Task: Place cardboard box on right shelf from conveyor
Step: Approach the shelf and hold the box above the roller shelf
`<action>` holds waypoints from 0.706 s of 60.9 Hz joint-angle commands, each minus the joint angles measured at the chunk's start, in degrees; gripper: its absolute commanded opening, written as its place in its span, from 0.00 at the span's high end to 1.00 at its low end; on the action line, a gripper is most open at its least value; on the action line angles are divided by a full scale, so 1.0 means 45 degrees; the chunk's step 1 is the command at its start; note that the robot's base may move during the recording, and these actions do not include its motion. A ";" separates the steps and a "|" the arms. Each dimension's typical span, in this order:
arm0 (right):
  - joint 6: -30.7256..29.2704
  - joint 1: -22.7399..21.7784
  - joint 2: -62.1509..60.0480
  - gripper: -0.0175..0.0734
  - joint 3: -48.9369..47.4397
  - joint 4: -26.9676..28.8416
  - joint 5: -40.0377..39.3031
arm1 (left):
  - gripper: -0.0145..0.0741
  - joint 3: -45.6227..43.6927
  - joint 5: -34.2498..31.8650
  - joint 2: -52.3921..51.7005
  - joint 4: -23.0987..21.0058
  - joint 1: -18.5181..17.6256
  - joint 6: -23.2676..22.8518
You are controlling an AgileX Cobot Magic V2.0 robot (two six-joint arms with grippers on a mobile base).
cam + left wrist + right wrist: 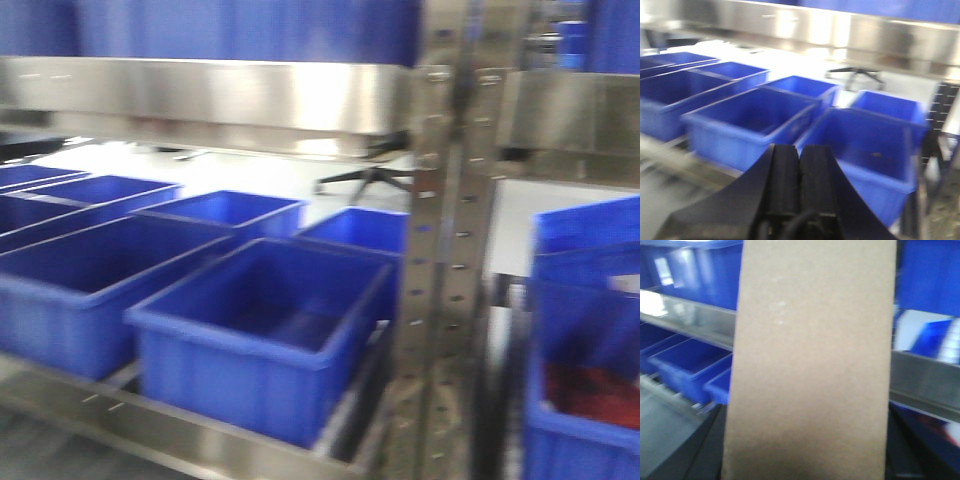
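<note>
Cardboard box (812, 355) upright, clamped in right gripper (805, 445), left gripper (801, 152) pressed together

Cardboard box (810, 360) cut off at 12 and 6 o'clock, red contents (590, 395) of blue bin (575, 445) at 4 o'clock an unreadable blur, left gripper (800, 150) base cropped at 6 o'clock.

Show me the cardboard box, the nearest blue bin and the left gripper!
cardboard box (810, 365), right wrist view, middle of its tan face.
nearest blue bin (230, 385), front view, its front wall.
left gripper (800, 150), left wrist view, between fingertips.
</note>
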 commanded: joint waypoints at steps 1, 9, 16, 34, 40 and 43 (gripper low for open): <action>-0.0144 -0.0050 0.0147 0.63 -0.0337 -0.0381 -0.1177 | 0.97 0.0106 -0.1078 -0.0207 -0.0075 -0.0006 0.0004; -0.0144 -0.0050 0.0147 0.63 -0.0337 -0.0381 -0.1177 | 0.97 0.0106 -0.1078 -0.0207 -0.0075 0.0019 0.0004; -0.0144 -0.0050 0.0147 0.63 -0.0337 -0.0381 -0.1177 | 0.97 0.0106 -0.1078 -0.0207 -0.0075 0.0133 0.0004; -0.0144 -0.0050 0.0147 0.63 -0.0337 -0.0381 -0.1177 | 0.97 0.0106 -0.1078 -0.0207 -0.0075 0.0156 0.0004; -0.0144 -0.0050 0.0147 0.63 -0.0337 -0.0381 -0.1177 | 0.97 0.0106 -0.1078 -0.0207 -0.0075 0.0156 0.0004; -0.0144 -0.0050 0.0147 0.63 -0.0337 -0.0381 -0.1177 | 0.97 0.0106 -0.1078 -0.0207 -0.0075 0.0156 0.0004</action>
